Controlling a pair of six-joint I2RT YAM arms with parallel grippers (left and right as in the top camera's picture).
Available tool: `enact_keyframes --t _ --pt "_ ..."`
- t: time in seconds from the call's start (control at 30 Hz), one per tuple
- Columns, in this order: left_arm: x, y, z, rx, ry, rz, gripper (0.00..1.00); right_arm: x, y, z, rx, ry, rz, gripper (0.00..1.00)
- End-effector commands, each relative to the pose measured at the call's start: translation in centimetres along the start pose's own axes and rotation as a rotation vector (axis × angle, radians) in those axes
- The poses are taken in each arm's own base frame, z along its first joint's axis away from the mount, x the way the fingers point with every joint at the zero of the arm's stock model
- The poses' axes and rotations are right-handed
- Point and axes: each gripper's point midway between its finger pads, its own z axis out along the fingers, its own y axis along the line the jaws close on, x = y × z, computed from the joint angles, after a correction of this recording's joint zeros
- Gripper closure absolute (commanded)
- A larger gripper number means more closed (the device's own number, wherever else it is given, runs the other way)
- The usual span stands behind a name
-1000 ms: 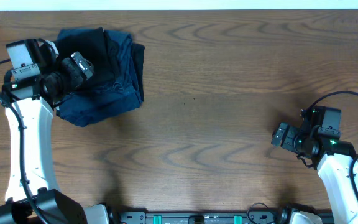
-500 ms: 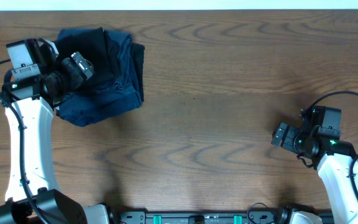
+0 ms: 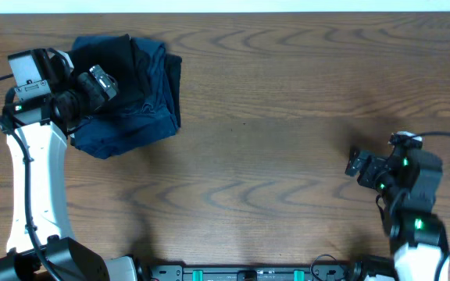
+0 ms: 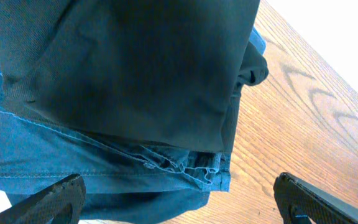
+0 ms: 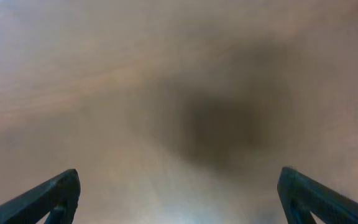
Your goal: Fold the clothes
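Right arm's the only thing that has shifted in the last second: up top, its body now sits closer to the bottom edge, around five o'clock, and the right tool [image 3: 356, 162] has nudged a touch toward twelve o'clock, over bare desk [image 3: 272, 117]. That tool's jaws are spread as wide as they go with nothing between them, and its wrist view is just a blurry brown smear of wood with a dark shadow in the middle. Left side hasn't budged. The left tool [image 3: 100, 82] hangs over the pile of fabric at about ten o'clock, jaws also wide apart and holding nothing; can't tell if it's actually touching the cloth. The black T-shirt [image 3: 123, 62] lies bunched on top of a dark blue stack [image 3: 143, 125], which pokes out beneath it toward five o'clock. From the left wrist, both fingertips [image 4: 55, 196] sit in the bottom corners, with the blue hem and stitching between them.
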Motion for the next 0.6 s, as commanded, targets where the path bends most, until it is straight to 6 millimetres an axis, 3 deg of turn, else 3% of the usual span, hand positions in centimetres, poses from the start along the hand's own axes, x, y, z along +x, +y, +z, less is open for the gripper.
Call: enact_keyframes --t 0.0,0.13,0.23,0.57 --pt "0.0 0.3 0.2 -0.010 0.003 -0.006 0.02 -1.1 2.1 -1.8 -0.100 -0.162 -0.046 0.01" --pt "0.0 0.3 0.2 -0.010 0.003 -0.006 0.02 -3.2 4.1 -4.6 -0.201 -0.415 -0.094 0.01" --pt "0.0 0.3 0.2 -0.010 0.003 -0.006 0.02 -3.6 4.9 -6.0 -0.248 -0.526 -0.113 0.01" --pt "0.0 0.3 0.2 -0.010 0.003 -0.006 0.02 -2.6 6.0 -6.8 -0.307 -0.650 -0.138 0.01"
